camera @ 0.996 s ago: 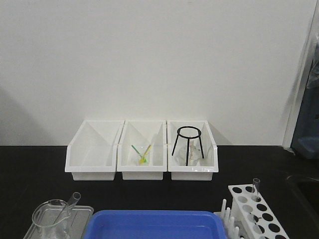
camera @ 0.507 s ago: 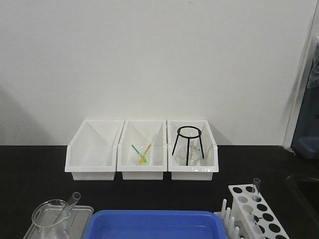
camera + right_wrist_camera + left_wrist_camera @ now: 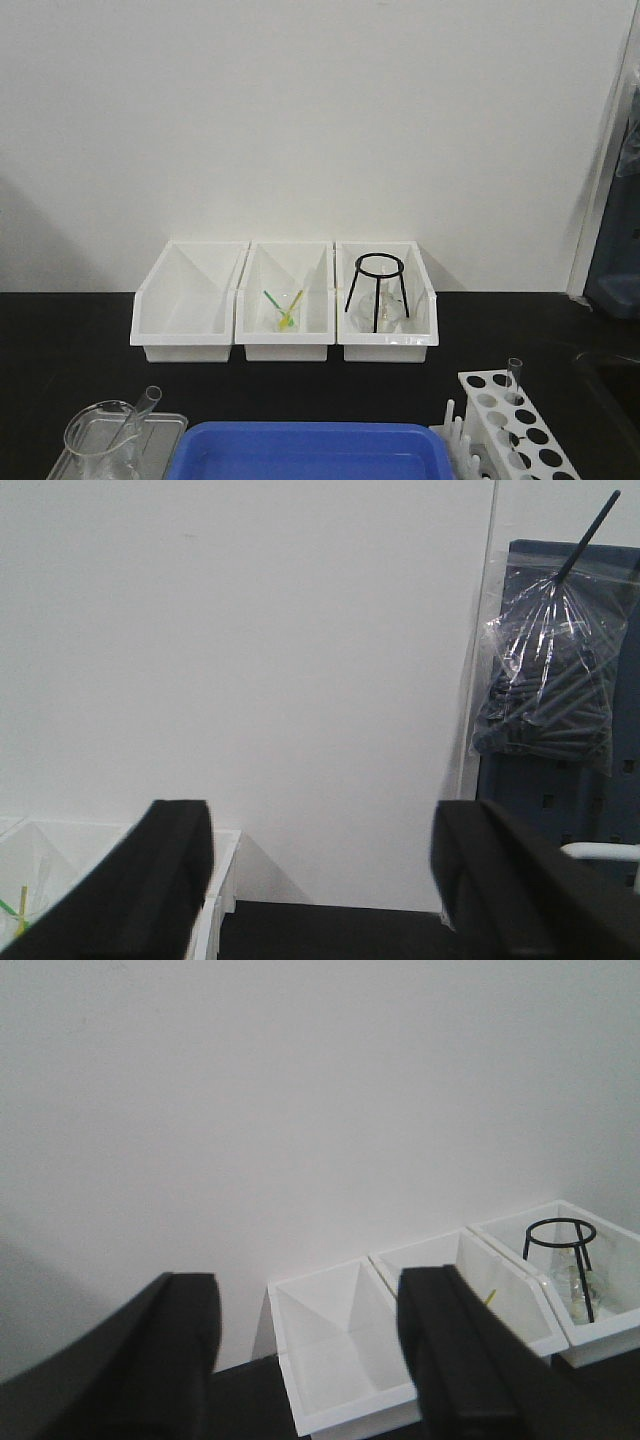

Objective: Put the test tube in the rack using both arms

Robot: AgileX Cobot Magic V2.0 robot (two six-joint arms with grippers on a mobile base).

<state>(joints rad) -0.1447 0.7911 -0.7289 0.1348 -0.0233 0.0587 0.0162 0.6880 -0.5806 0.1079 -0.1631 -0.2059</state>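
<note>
While the test tube (image 3: 149, 398) leans in the beaker (image 3: 97, 442), lower left, awaiting pickup, left fingers (image 3: 168, 1360) and right fingers (image 3: 168, 880) stand wide, empty.

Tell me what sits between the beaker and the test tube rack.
A blue tray lies between beaker and rack, seen in the front view.

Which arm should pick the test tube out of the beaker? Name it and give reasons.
Left, probably. The test tube leans in the beaker on the robot's left; the rack stands on its right. The left claw is open and empty.
</note>
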